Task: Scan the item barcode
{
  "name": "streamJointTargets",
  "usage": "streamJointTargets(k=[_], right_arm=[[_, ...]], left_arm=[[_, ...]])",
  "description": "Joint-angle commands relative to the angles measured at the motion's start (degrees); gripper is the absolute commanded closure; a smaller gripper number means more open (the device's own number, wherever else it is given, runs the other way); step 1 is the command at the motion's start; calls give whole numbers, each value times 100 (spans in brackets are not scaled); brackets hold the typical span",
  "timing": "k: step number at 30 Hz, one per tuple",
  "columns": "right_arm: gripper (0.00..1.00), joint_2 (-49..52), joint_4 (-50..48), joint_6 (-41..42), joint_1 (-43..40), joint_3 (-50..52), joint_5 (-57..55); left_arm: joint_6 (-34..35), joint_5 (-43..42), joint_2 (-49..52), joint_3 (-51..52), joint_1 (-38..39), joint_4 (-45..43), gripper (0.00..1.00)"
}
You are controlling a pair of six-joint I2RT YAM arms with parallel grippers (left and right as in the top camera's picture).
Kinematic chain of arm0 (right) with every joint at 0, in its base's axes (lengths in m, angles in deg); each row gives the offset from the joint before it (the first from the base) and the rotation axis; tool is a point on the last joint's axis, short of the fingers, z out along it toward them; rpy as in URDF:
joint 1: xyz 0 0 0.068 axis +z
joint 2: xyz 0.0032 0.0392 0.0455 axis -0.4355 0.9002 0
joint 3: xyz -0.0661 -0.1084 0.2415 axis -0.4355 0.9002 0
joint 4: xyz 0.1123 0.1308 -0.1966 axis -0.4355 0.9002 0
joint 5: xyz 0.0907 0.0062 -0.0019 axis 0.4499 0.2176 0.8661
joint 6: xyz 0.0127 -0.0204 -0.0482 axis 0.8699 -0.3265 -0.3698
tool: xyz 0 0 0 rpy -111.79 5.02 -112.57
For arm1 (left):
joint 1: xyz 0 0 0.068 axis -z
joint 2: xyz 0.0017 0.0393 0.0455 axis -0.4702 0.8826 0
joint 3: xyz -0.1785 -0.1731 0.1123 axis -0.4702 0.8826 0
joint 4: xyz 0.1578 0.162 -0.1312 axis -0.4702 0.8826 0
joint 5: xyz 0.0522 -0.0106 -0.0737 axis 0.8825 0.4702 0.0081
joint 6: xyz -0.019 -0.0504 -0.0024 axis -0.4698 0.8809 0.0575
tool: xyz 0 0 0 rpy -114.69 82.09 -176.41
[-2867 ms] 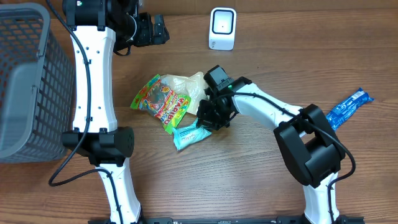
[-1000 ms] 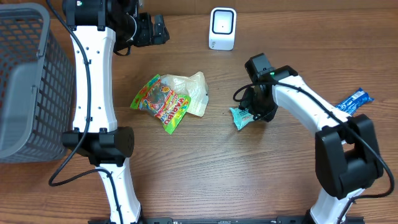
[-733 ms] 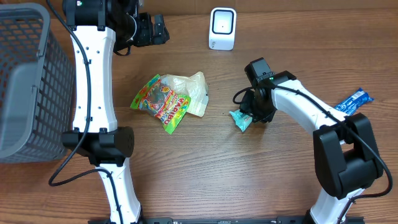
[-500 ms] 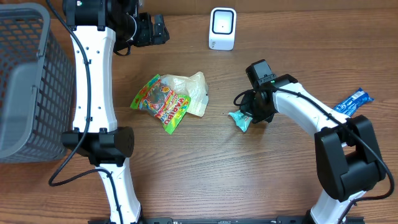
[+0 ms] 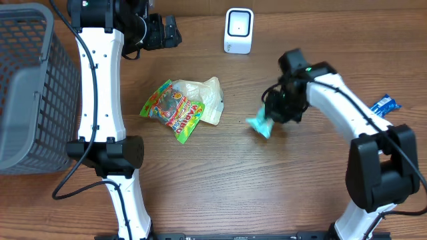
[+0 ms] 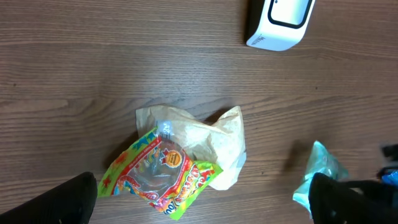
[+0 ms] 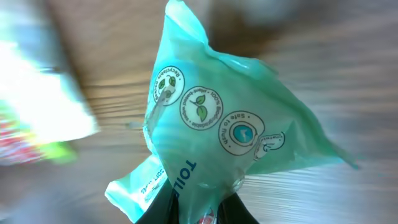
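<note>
My right gripper [image 5: 275, 115] is shut on a teal wipes packet [image 5: 257, 125], which hangs from the jaws just above the table, right of centre. In the right wrist view the packet [image 7: 217, 118] fills the frame, its lower end pinched between my black fingers [image 7: 166, 206]. The white barcode scanner [image 5: 239, 31] stands at the back centre, well beyond the packet. My left gripper [image 5: 170, 30] hovers open at the back, left of the scanner. Its view looks down on the scanner [image 6: 280, 22] and the teal packet [image 6: 323, 168].
A colourful candy bag [image 5: 175, 110] lies on a beige bag [image 5: 203, 97] left of centre. A blue wrapper [image 5: 385, 104] lies at the right edge, partly behind my right arm. A grey mesh basket [image 5: 27, 87] stands at the far left.
My right gripper has closed on the teal packet and carried it up off the table and slightly right. The left arm has not moved.
</note>
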Motion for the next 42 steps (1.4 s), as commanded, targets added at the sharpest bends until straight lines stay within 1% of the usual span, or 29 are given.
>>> streamJointTargets(k=[1, 2, 6, 10, 15, 18, 20, 25, 26, 28, 32, 37, 42], right_arm=[[96, -70, -258, -179, -398, -155, 2551], [96, -70, -400, -162, -603, -155, 3403], [96, -70, -472, -164, -953, -155, 4682], [96, -70, -610, -166, -1172, -155, 5643], [96, -70, -1115, -168, -1287, -155, 6669], [96, -72, -1309, -214, -1285, -155, 6671], [96, -72, -1342, -555, -1285, -155, 6671], [97, -72, -1381, -1504, -1279, -155, 6673], [97, -72, -1399, -1993, -1279, -155, 6673], [97, -72, -1394, -2511, -1279, -155, 6673], [97, -72, -1410, -3287, -1279, -155, 6673], [97, -72, -1499, -3646, -1279, -155, 6673], [97, -72, -1628, -3683, -1281, -155, 6671]], left_arm=[[33, 11, -160, 13, 39, -4, 0], [33, 9, -160, 13, 39, -4, 0], [33, 9, -160, 13, 39, -4, 1], [33, 11, -160, 13, 39, -4, 0], [33, 11, -160, 13, 39, -4, 0], [33, 9, -160, 13, 39, -4, 0], [33, 11, -160, 13, 39, -4, 0], [33, 11, -160, 13, 39, -4, 0], [33, 11, -160, 13, 39, -4, 0], [33, 11, -160, 13, 39, -4, 0], [33, 9, -160, 13, 39, -4, 0], [33, 11, -160, 13, 39, -4, 0], [33, 11, -160, 13, 39, -4, 0]])
